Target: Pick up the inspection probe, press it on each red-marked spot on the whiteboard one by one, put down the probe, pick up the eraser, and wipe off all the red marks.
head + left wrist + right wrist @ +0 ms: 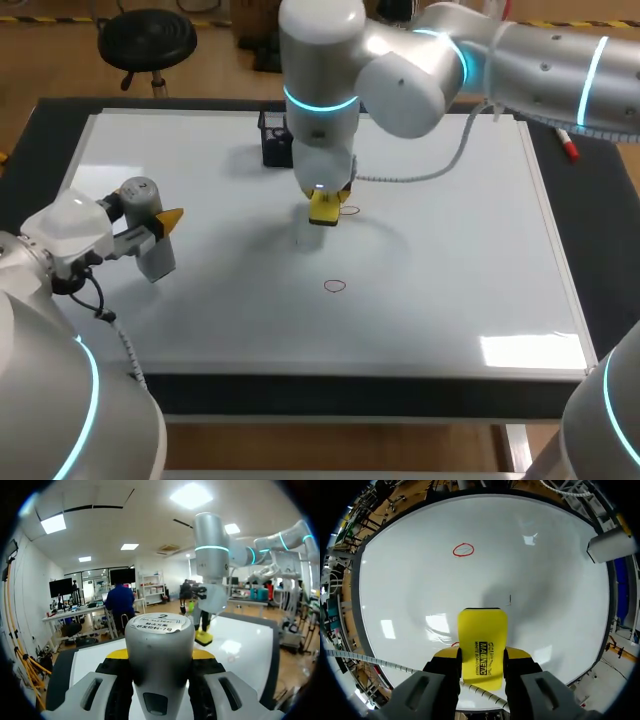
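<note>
The whiteboard covers the table. My right gripper is shut on a yellow eraser and holds it on or just above the board's middle. One red ring lies right beside the eraser. Another red ring lies nearer to me than it. At the board's left side my left gripper is shut on the grey cylindrical probe, held above the board.
A black holder stands on the board's far side, just behind my right arm. A red marker lies off the board's right edge. A grey coiled cable hangs from the right arm over the board.
</note>
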Controlling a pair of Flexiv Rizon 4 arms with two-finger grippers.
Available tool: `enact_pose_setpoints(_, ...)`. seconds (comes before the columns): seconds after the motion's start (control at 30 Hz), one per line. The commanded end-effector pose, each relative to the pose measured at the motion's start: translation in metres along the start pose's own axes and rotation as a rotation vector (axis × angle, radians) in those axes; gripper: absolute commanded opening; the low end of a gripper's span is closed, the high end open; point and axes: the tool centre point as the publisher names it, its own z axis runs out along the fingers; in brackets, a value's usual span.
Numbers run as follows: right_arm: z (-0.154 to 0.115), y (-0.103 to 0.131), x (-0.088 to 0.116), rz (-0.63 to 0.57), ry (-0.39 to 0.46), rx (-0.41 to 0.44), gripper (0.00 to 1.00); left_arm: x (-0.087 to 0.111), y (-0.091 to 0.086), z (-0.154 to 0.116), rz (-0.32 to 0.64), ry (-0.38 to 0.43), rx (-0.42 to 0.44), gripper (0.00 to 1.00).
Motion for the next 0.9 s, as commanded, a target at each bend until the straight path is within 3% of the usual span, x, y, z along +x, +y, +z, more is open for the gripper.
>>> enact_pose_setpoints(0.03, -0.005, -0.011, 0.021, 0.044, -0.039, -0.014, 0.00, 0.001, 0.000, 0.001, 0.000, -0.006, 0.004, 0.00)
enact_pose_setpoints(0.5, -0.010, -0.068, 0.160, 0.494, 0.017, -0.002, 0.00, 0.001, 0.000, 0.001, 0.000, -0.006, 0.004, 0.00)
enact_pose_setpoints(0.7, -0.007, -0.077, 0.211, 0.676, 0.020, -0.012, 0.00, 0.001, 0.000, 0.001, 0.000, -0.006, 0.004, 0.00)
enact_pose_setpoints(0.9, -0.004, -0.078, 0.249, 0.816, 0.031, -0.025, 0.00, 0.001, 0.000, 0.001, 0.000, -0.006, 0.004, 0.00)
